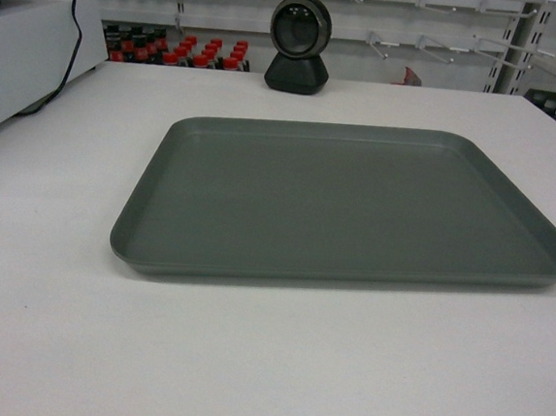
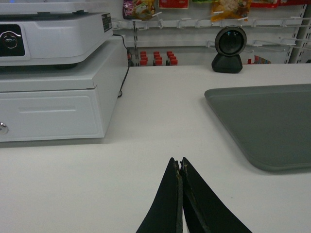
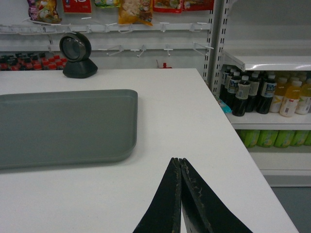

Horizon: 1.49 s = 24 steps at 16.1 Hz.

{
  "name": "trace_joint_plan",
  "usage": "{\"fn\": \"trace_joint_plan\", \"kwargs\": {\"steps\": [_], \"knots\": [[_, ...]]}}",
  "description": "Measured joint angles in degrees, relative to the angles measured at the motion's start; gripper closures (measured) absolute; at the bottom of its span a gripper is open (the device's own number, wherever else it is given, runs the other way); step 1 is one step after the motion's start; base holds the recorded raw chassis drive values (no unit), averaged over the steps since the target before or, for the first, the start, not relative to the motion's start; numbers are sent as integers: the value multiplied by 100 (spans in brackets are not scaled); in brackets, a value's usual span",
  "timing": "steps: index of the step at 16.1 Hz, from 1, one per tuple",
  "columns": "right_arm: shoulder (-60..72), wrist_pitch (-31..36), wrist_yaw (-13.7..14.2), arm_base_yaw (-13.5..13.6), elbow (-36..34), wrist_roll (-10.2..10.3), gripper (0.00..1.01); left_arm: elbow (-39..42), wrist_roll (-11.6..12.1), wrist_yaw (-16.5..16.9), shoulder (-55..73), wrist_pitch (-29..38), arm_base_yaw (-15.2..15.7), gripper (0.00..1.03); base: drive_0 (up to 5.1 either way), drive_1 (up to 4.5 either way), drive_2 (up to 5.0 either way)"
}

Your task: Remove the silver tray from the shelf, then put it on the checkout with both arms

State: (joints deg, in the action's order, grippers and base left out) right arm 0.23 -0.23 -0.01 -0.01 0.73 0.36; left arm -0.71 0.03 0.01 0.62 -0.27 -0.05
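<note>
The silver tray (image 1: 346, 206) lies flat on the white checkout (image 1: 264, 363), in front of the round black scanner (image 1: 298, 44). Neither gripper shows in the head view. In the left wrist view my left gripper (image 2: 180, 162) is shut and holds nothing, above the tabletop to the left of the tray (image 2: 267, 124) and apart from it. My right gripper (image 3: 180, 160) is also shut and holds nothing, near the tray's (image 3: 63, 126) right front corner without touching it. One store shelf (image 3: 272, 60) stands to the right of the checkout.
A white box (image 2: 53, 92) with a black cable (image 1: 70, 44) stands at the checkout's left. Shelves of bottles (image 3: 265, 94) stand past the table's right edge (image 3: 243, 145). Red-capped bottles (image 1: 184, 52) and peg hooks (image 3: 141, 48) are behind the scanner.
</note>
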Motion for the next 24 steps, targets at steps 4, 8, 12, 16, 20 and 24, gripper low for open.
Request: {"fn": "trace_joint_plan", "kwargs": {"steps": [4, 8, 12, 16, 20, 24], "knots": [[0, 0, 0, 0, 0, -2, 70, 0, -2, -2, 0, 4, 0, 84, 0, 0, 0], [0, 0, 0, 0, 0, 0, 26, 0, 0, -2, 0, 4, 0, 40, 0, 0, 0], [0, 0, 0, 0, 0, 0, 4, 0, 2, -2, 0, 4, 0, 4, 0, 0, 0], [0, 26, 0, 0, 0, 0, 3, 0, 0, -2, 0, 31, 0, 5, 4, -212, 221], [2, -9, 0, 0, 0, 0, 3, 0, 0, -2, 0, -15, 0, 5, 8, -425, 442], [0, 0, 0, 0, 0, 0, 3, 0, 0, -2, 0, 11, 0, 5, -7, -441, 426]]}}
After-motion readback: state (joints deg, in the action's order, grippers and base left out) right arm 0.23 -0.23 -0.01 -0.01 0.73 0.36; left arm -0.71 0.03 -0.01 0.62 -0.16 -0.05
